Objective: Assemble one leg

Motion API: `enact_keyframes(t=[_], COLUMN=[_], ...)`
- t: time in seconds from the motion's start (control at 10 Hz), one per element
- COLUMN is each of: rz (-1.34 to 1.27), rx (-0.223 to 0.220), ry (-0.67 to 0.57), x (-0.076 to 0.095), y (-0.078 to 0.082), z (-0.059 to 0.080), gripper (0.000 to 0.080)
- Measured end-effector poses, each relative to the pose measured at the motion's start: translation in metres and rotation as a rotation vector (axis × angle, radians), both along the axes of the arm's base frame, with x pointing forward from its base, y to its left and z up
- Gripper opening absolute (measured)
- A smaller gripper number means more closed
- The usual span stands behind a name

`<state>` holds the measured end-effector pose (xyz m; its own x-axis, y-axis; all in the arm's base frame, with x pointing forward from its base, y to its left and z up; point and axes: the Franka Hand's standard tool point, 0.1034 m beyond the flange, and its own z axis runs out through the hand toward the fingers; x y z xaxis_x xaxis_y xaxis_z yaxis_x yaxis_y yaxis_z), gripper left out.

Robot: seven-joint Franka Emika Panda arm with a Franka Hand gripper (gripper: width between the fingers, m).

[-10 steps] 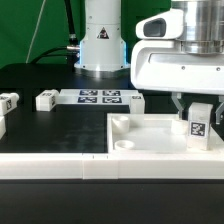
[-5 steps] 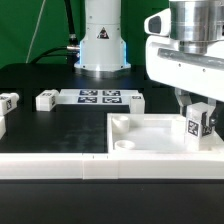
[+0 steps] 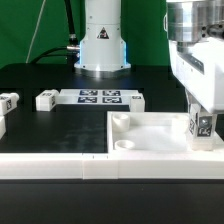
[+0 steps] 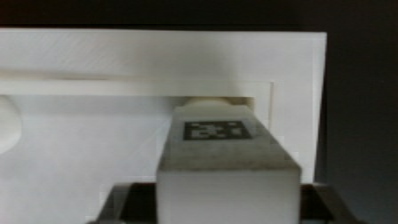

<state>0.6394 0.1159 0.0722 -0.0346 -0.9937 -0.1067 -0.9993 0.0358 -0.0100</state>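
At the right edge of the exterior view, the leg (image 3: 203,127), judged light, rigid and smooth-sided, is held upright over the square panel (image 3: 150,132), gripped by its flat flanks in the clamped claw (image 3: 202,118).

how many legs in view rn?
About 5. One leg in the gripper over the square panel's corner on the exterior view's right; about four loose on the table at its left. Others may be hidden.
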Motion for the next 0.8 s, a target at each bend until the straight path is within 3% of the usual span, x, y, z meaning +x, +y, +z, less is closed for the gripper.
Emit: enact_keyframes(t=[0.3,0.5,0.8], rz=[-0.069,0.097,0.477], rx=[0.007,0.004,-0.002], ry=[0.008,-0.013,-0.052], x=[0.0001,0.0012,0.0004], y=[-0.0007,0.0003,0.0027], z=[-0.0003,0.0008,0.0002], gripper=[0.0291,0.0575,0.0645])
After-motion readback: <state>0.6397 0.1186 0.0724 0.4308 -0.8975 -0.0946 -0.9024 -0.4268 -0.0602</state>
